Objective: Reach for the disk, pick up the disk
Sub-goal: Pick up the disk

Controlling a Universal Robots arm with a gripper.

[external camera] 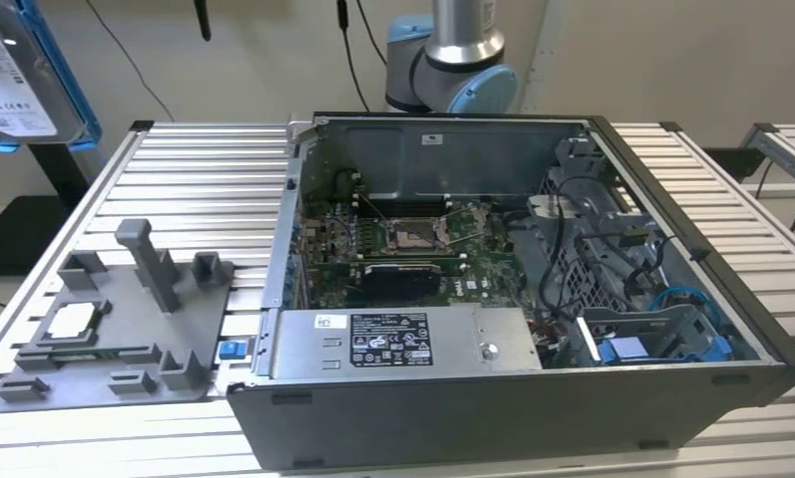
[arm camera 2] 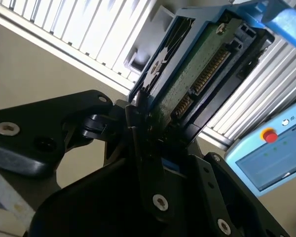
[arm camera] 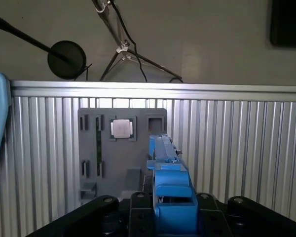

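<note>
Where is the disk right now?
The disk is at the exterior view's upper left, clamped in the end effector in the second wrist view, above the ribbed table.

On the disk a white label carries marks too small to read; the grey box bears a black-and-white label, equally unreadable.

Disk: silver metal; bracket blue plastic, prob. glossy.

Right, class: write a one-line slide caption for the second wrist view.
Tool shut on the disk, its green side showing, ribbed table behind.
</note>
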